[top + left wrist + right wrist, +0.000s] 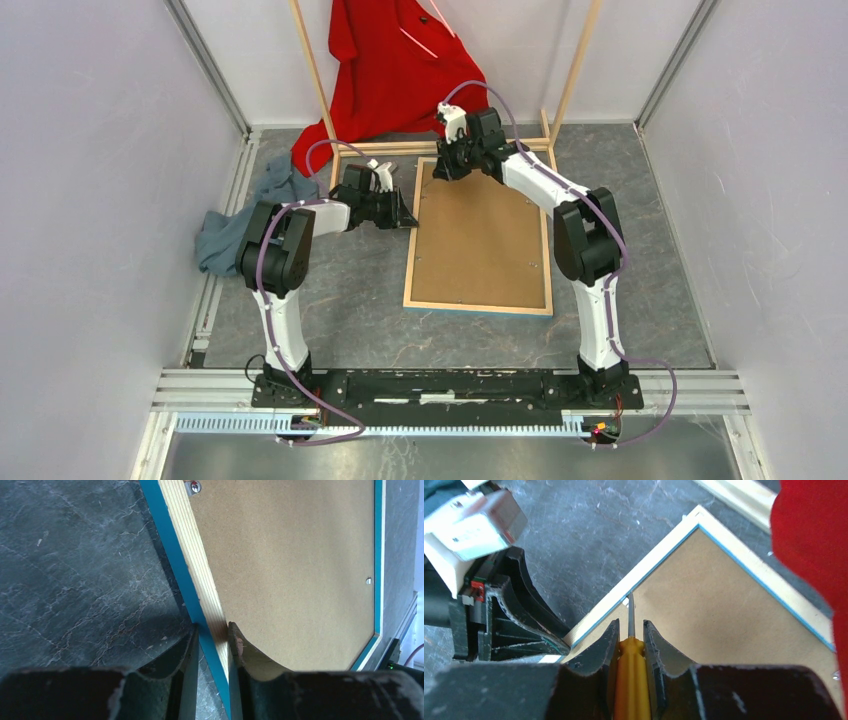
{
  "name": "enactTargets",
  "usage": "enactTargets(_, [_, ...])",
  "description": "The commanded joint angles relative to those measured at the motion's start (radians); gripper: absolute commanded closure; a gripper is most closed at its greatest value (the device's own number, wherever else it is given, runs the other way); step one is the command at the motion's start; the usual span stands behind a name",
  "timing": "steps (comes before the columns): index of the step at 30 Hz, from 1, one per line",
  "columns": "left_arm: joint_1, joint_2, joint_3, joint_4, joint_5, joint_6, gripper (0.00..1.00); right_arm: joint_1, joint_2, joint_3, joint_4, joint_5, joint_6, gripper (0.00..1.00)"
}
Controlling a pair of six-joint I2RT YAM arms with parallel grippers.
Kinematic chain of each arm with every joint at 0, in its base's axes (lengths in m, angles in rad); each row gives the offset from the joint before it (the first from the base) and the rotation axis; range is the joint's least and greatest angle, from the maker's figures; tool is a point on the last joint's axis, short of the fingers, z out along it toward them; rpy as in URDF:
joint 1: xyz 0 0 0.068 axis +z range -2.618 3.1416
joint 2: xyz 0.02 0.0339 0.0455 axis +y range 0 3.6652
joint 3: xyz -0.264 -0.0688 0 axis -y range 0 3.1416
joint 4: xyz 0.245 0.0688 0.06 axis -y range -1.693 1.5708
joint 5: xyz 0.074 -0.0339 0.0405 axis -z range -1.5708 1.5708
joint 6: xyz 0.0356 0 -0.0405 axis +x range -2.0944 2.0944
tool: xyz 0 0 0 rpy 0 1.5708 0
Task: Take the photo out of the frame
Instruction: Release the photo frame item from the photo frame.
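The frame lies face-down on the table, its board uppermost. The photo is not seen and is judged to lie under that board, inside the frame. At the frame's left rail, the left gripper is clenched on the rail, 1 finger outside and 1 on the board side. At the frame's far-left corner, a screwdriver is grasped in the right gripper, its tip set at the board's edge. What it touches is too small to tell. The step is judged to be freeing the board. The blade should be kept low, levered gently, and the rail pinned so the frame is not slid.
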Motion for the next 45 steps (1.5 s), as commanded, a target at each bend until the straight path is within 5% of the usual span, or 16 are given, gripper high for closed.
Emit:
enactTargets(1, [-0.007, 0.06, -0.01, -0.061, -0.151, 0.064, 0.71, 0.002, -0.043, 0.069, 0.02, 0.028, -0.01, 1.0])
enactTargets(45, [-0.007, 0.068, -0.004, -0.066, -0.148, 0.066, 0.7, 0.03, 0.022, -0.029, 0.009, -0.026, -0.031, 1.0])
